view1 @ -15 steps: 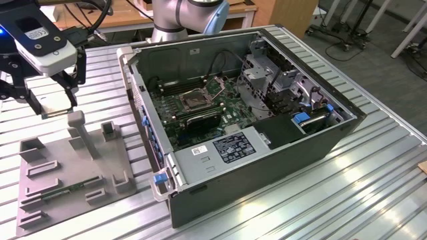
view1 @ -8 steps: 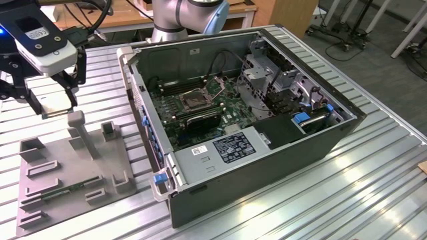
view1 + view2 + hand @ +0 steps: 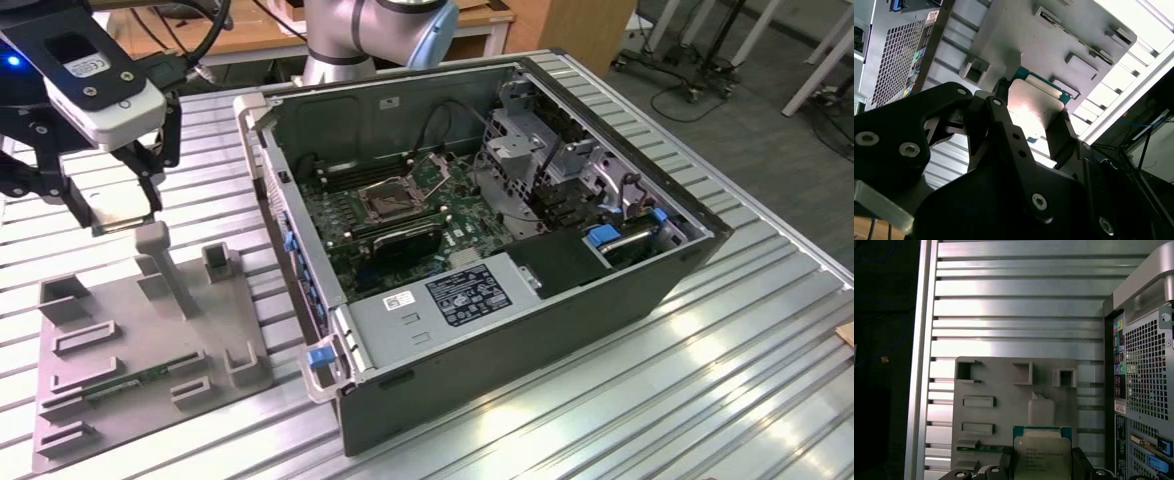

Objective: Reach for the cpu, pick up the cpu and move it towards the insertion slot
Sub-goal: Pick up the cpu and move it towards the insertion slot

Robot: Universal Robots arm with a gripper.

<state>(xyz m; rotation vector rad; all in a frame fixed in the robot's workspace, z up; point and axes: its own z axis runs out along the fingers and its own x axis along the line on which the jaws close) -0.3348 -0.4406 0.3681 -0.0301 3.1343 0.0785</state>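
End effector (image 3: 118, 205) closed on cpu (image 3: 1043, 456), gripping two opposite edges. Held over grey tray (image 3: 134, 340), at exterior view's left. Cpu lies flat, metal face toward the wrist; square, no long axis. Slot (image 3: 387, 195) well apart, inside open case (image 3: 534, 330). Ribbed metal counter (image 3: 747, 380); grey floor (image 3: 761, 100) beyond.

I see a silvery square cpu (image 3: 1042, 455), rimmed teal-green. The plastic tray (image 3: 1004, 385) is plain grey, the slatted metal table (image 3: 1019, 305) striped silver.

Upright tray posts (image 3: 154, 262) beneath pincer (image 3: 118, 208)
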